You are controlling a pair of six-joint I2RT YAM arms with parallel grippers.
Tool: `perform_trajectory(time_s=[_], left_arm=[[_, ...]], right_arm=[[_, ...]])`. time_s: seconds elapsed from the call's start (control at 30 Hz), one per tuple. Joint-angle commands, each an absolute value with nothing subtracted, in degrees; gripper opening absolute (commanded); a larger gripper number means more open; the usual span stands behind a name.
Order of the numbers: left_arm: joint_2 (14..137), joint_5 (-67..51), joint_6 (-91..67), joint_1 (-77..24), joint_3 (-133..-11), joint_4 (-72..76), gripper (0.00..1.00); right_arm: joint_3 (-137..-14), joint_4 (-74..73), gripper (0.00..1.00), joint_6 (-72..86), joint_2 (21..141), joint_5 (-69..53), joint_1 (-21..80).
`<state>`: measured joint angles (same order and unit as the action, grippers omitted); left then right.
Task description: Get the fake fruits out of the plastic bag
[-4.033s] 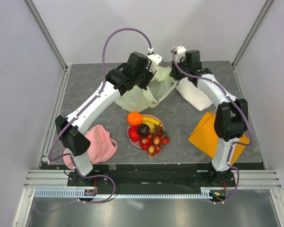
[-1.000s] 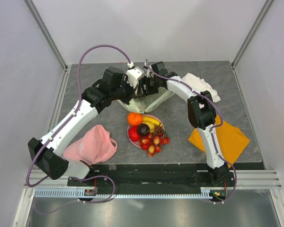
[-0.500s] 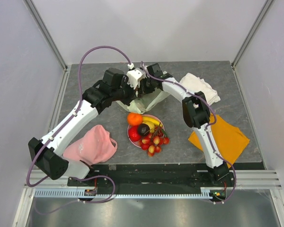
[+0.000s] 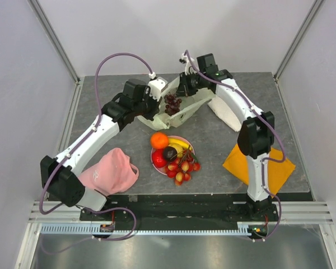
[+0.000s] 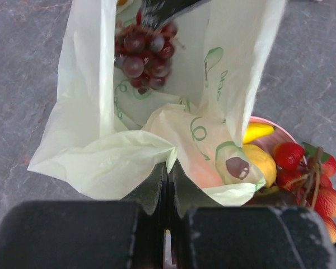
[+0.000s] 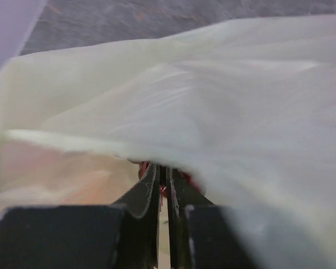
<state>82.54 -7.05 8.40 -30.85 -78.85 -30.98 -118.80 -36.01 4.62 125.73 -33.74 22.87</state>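
On the grey bench (image 4: 213, 140) the plastic bag (image 5: 123, 157) lies spread open between the arms. The left end effector (image 5: 167, 170) is clamped on its near edge. The right end effector (image 6: 163, 171), fingers nearly together, grips the grape bunch (image 5: 143, 56) inside the open bag; bag film blurs its tips. The bag half hides the pink plate (image 5: 270, 121) carrying the other fruits (image 4: 173, 156)

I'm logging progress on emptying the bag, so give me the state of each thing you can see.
left gripper: shut on an edge of the plastic bag.
right gripper: shut on the grape bunch.
plastic bag: lying open, one edge pinched.
grape bunch: inside the open bag.
other fruits: out of the bag, piled on the pink plate.
orange cloth: lying flat.
pink cloth: crumpled.
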Motion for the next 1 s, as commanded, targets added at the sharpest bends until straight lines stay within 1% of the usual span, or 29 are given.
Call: perform_trajectory(time_s=[0.0, 0.07, 0.17, 0.23, 0.37, 0.67, 0.73, 0.77, 0.87, 0.9, 0.97], left_arm=[[87.3, -5.4, 10.2, -30.7, -82.2, -25.2, 0.02], [89.0, -4.7, 11.1, -30.3, -83.2, -23.0, 0.02], [93.4, -4.1, 11.2, -29.8, -86.8, -21.9, 0.02], [97.4, -4.1, 10.6, -29.3, -91.4, -22.8, 0.02], [100.7, -5.2, 7.9, -26.7, -96.9, -23.2, 0.02], [103.0, -7.3, 7.6, -24.5, -101.3, -24.1, 0.02], [102.9, -8.0, 7.2, -24.5, -101.9, -25.0, 0.14], [102.7, -8.4, 7.3, -24.4, -102.2, -25.3, 0.29], [101.3, -9.8, 8.5, -24.2, -102.6, -26.0, 0.67], [100.5, -10.3, 8.9, -24.0, -102.9, -26.5, 0.71], [99.5, -10.8, 9.9, -23.6, -104.2, -28.9, 0.77]], right_arm=[[-119.4, -38.5, 0.04, 2.3, 119.5, -45.1, 21.3], [-119.4, -38.4, 0.03, 2.8, 118.6, -46.7, 20.7], [-118.8, -36.0, 0.03, 4.3, 116.9, -53.3, 19.9], [-118.4, -33.5, 0.03, 4.9, 115.7, -56.2, 19.6], [-117.5, -30.3, 0.03, 5.4, 111.0, -56.2, 18.9], [-117.3, -24.1, 0.03, 6.8, 101.3, -55.1, 17.5], [-116.8, -23.8, 0.03, 7.8, 99.3, -55.8, 17.5], [-115.4, -23.9, 0.03, 7.8, 98.4, -56.6, 17.5], [-108.8, -24.3, 0.03, 5.3, 93.6, -56.9, 17.8], [-106.8, -24.3, 0.04, 3.8, 92.2, -56.7, 18.5], [-101.9, -24.7, 0.04, 3.1, 88.9, -56.3, 19.2]])
